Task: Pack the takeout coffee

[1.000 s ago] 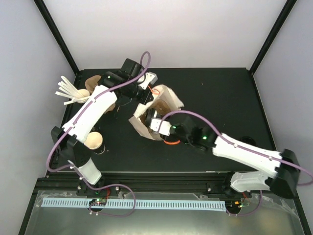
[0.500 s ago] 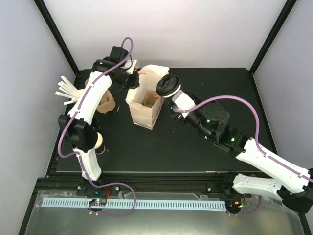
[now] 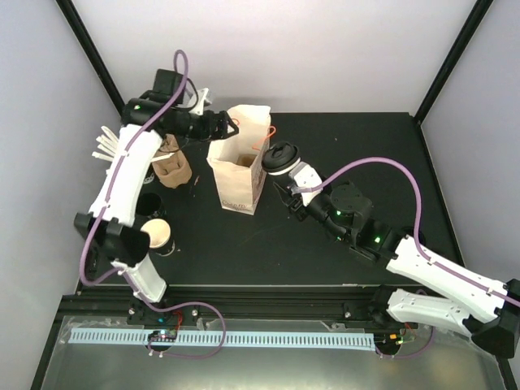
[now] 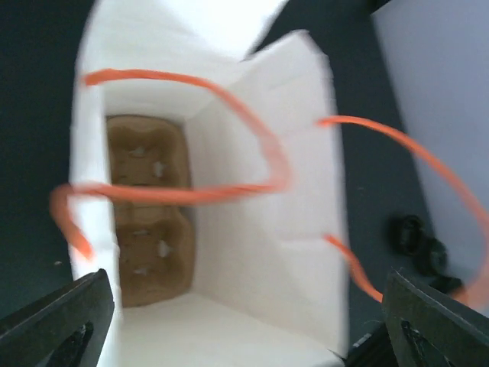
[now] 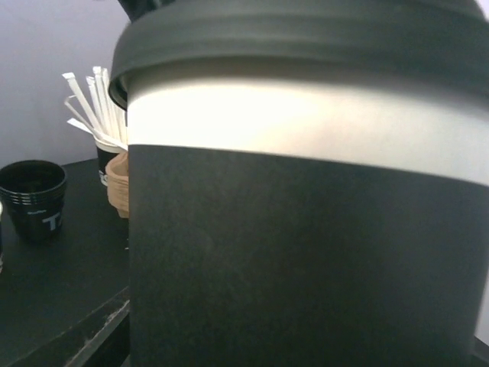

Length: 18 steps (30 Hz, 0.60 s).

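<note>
Black counter (image 3: 366, 146) between white walls: the left tool (image 3: 226, 126) had just sprung apart, releasing the upright paper bag (image 3: 240, 175). The right tool (image 3: 288, 164), clamped on a lidded coffee cup (image 3: 280, 154), had brought it beside the bag's mouth, seemingly ready to load.

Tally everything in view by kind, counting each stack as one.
White paper bag: 1
Lidded black cup: 1
Open cup: 1
Black cup stack: 1
Stirrer bundle: 1
Pulp carrier stack: 1
Carrier in bag: 1
Black lid stack: 1
Total: 8
</note>
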Tool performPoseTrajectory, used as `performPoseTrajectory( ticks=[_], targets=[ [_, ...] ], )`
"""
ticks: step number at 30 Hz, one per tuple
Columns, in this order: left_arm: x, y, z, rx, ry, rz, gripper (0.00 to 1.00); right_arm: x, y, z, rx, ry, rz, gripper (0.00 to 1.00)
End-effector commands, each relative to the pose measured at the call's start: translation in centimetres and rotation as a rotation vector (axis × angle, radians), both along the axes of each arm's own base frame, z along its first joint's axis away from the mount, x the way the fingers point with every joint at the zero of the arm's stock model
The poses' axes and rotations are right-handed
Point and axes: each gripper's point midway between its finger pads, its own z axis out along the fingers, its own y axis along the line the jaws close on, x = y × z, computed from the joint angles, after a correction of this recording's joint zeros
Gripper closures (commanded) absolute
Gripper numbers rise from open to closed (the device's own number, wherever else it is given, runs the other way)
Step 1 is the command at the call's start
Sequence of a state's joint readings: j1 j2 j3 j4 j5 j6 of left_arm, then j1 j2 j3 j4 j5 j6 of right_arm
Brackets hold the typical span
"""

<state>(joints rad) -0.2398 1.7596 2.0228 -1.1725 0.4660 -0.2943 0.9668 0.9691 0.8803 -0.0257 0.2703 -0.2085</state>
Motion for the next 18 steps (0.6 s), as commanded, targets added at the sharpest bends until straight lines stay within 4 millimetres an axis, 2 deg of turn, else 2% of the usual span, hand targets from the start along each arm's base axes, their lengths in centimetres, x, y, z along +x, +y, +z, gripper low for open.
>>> performPoseTrajectory(
  ticks=[1,4,8,12,15,18],
  targets=[
    [-6.6,-1.9,8.2,-0.174,-0.096,-0.108,0.01,-0.6,1.4,2.0,0.078,-0.01,0.075,0.39],
    [-10.1,-3.5,11.3,-0.288,-0.12,-0.206,0.01,-1.0,2.4,1.6,0.045,-0.004,0.135,0.39],
    [-14.0,-6.1,13.5,-0.44,-0.1,-0.335,0.01,-1.7,3.9,0.7,-0.015,0.008,0.22,0.38],
    [-15.4,-7.4,11.5,-0.423,-0.038,-0.365,0.01,-1.9,4.3,0.6,-0.027,0.012,0.245,0.38],
    [-15.7,-7.5,9.7,-0.349,0.013,-0.359,0.01,-2.1,4.7,0.5,-0.038,0.016,0.27,0.38],
    [-15.6,-7.6,9.1,-0.291,0.019,-0.358,0.02,-2.4,5.2,0.2,-0.053,0.023,0.296,0.37]
  ],
)
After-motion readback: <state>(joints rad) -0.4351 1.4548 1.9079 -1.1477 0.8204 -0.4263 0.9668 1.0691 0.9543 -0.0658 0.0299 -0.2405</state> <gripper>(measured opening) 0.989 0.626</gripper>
